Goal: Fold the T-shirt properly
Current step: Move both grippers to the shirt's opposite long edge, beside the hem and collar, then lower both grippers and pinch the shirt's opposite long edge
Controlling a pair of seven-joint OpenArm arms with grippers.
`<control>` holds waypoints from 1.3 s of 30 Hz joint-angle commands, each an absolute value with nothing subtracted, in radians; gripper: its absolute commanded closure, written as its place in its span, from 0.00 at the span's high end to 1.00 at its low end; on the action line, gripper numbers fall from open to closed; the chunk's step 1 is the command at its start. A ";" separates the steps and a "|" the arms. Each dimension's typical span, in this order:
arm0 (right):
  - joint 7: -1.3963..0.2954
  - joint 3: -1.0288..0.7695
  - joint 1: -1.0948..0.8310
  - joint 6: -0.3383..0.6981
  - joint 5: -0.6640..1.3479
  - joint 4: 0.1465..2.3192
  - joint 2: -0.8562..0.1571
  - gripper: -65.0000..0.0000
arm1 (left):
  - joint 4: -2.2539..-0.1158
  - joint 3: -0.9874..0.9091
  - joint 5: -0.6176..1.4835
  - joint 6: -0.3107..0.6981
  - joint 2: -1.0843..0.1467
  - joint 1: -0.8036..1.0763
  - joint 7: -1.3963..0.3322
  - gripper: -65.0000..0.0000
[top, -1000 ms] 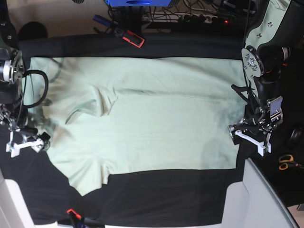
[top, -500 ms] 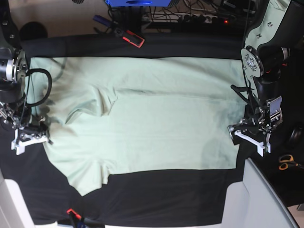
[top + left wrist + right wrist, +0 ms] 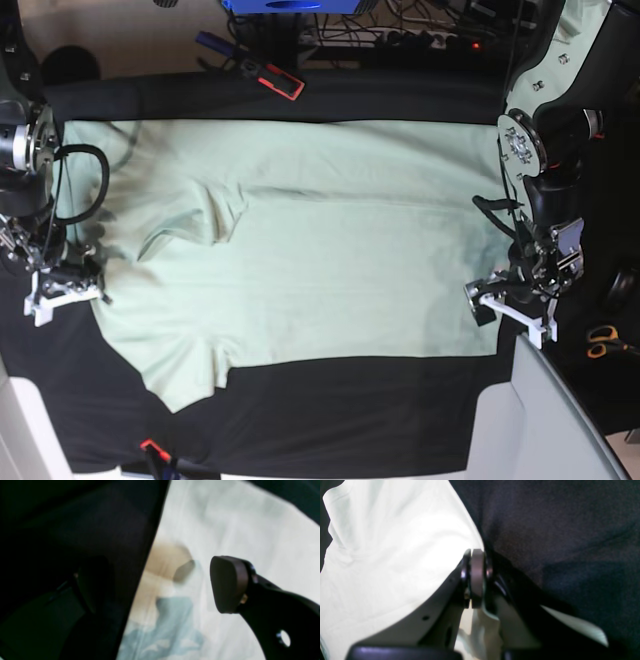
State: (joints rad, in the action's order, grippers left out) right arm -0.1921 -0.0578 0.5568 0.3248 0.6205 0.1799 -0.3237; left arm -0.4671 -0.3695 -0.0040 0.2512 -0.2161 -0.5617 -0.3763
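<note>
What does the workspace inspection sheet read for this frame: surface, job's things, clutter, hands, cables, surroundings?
Surface: black cloth covering the table.
Job's things: T-shirt partly folded, far side folded in; one sleeve creased over the body.
Clutter: red-and-black tool beyond the far edge; orange-handled scissors off to the side.
Hands: right hand shut on the T-shirt's edge; left hand open, straddling the opposite edge, one finger over cloth, one over shirt.
Cables: black cable loop lying over the shirt by the right arm; a tangle at the back.
Surroundings: blue item at the far side.
</note>
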 commanded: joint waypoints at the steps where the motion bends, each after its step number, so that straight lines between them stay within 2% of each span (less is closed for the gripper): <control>1: -0.191 -0.054 0.581 0.332 0.616 0.188 -0.337 0.00 | -0.479 -0.369 -0.007 0.254 -0.217 -0.588 -0.364 0.97; 8: -0.191 -0.054 0.581 0.332 0.616 0.188 -0.340 0.00 | -0.426 -0.375 -0.001 0.188 -0.214 -0.585 -0.358 0.96; 26: -0.193 -0.054 0.581 0.332 0.616 0.188 -0.354 0.00 | -0.395 -0.364 -0.012 0.194 -0.183 -0.576 -0.377 0.95; 29: -0.193 -0.054 0.581 0.332 0.616 0.188 -0.355 0.00 | -0.386 -0.364 -0.012 0.194 -0.183 -0.576 -0.378 0.85; 34: -0.193 -0.054 0.568 0.332 0.616 0.189 -0.355 0.00 | -0.383 -0.364 -0.012 0.194 -0.183 -0.578 -0.380 0.59; 39: -0.193 -0.054 0.567 0.332 0.616 0.189 -0.355 0.00 | -0.381 -0.364 -0.012 0.194 -0.183 -0.576 -0.380 0.45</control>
